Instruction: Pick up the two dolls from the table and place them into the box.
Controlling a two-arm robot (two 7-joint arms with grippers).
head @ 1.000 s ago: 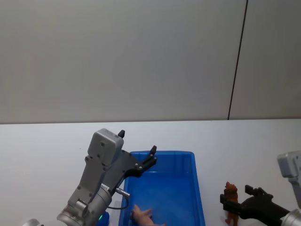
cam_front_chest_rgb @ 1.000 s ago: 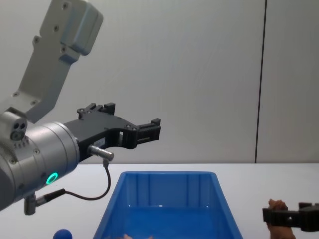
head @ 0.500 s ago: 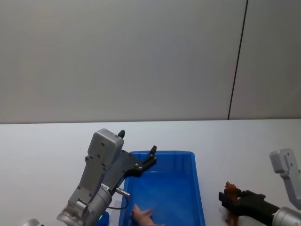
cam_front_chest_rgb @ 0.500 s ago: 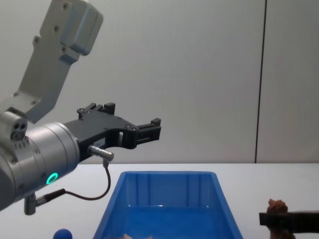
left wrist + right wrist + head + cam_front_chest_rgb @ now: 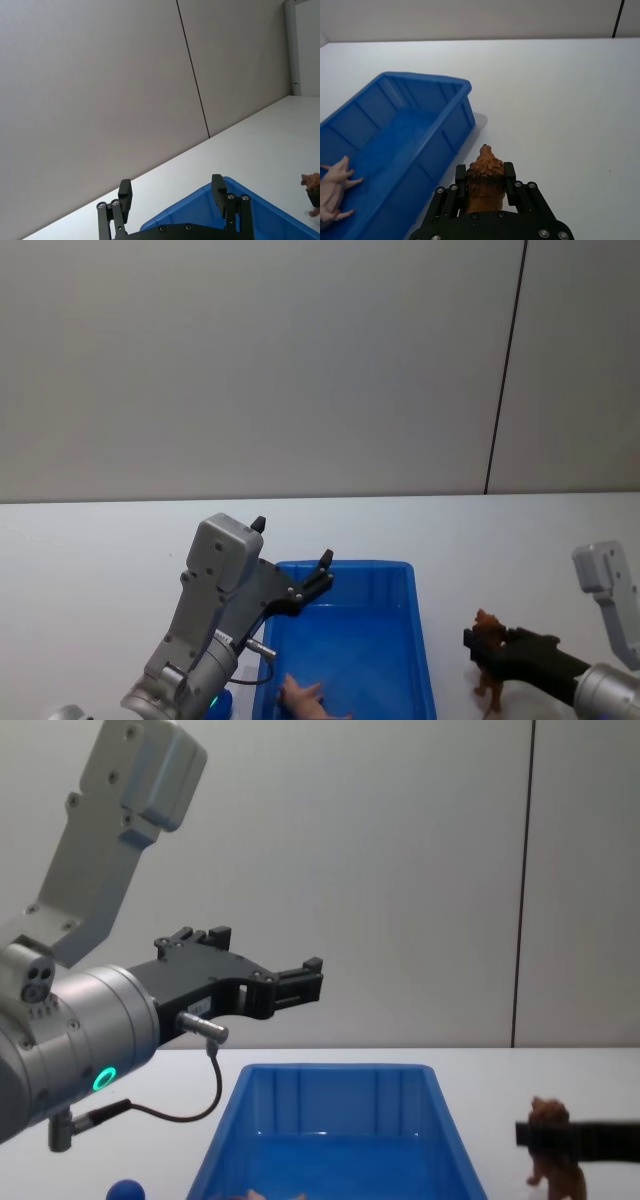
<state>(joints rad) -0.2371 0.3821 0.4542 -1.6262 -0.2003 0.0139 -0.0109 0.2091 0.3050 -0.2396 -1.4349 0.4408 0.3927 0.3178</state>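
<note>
Brown, shaggy-headed doll (image 5: 482,184) in right claw (image 5: 485,172).

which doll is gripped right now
The brown shaggy animal, clamped in the right gripper. The blue ball-topped one and the pink one in the box lie free.

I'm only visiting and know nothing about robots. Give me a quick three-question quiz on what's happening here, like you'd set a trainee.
1. True or false: the right end effector is shut on the brown doll.
2. What lies inside the blue box? A) a pale pink figure B) the brown doll C) a red ball
3. Fill in: the open left end effector hangs above the ___.
Key: 1 true; 2 A; 3 box.
</note>
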